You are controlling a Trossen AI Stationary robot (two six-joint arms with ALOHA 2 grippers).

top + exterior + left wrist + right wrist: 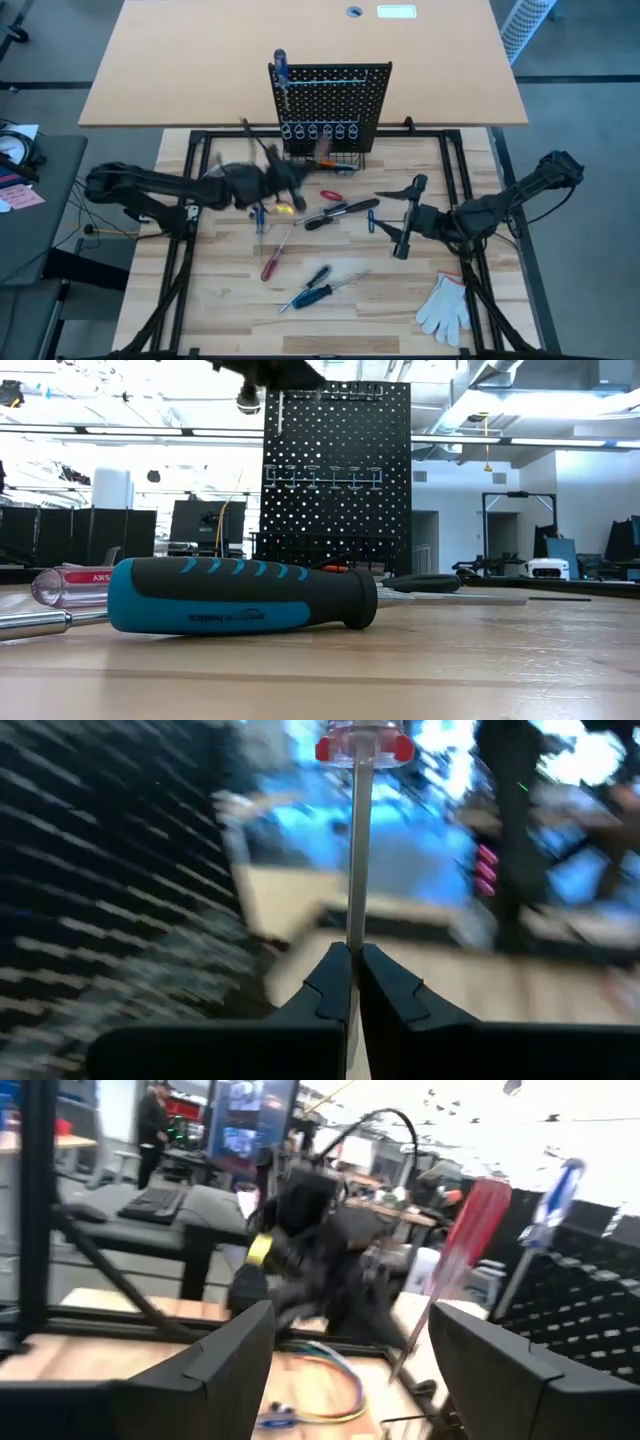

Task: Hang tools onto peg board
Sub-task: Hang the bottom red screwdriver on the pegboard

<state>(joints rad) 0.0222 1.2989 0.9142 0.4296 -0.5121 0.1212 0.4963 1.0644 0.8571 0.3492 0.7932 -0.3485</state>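
Observation:
The black peg board (335, 95) stands upright at the table's far middle, with a row of ring holders (320, 131). A blue-handled screwdriver (281, 68) hangs at its top left. My left gripper (352, 952) is in front of the board (298, 178), shut on a red-handled screwdriver (470, 1225). My right gripper (405, 215) hovers open and empty over the table's right middle, its fingers wide apart in the right wrist view (350, 1365). Several other tools (340, 212) lie flat on the table. My left gripper pinches the screwdriver's bare metal shaft (355, 910) between its two fingers. The shaft runs on forward past the fingertips to the red and clear handle (364, 747). In the right wrist view the screwdriver is lifted clear of the table and tilted, handle up, beside the board.
On the table lie a red screwdriver (270, 262), blue-handled screwdrivers (315, 285), black-handled ones (345, 212) and a white glove (445, 308) at the near right. A blue and black screwdriver (240, 595) fills the low view. Coloured wires (330, 1390) lie near the board.

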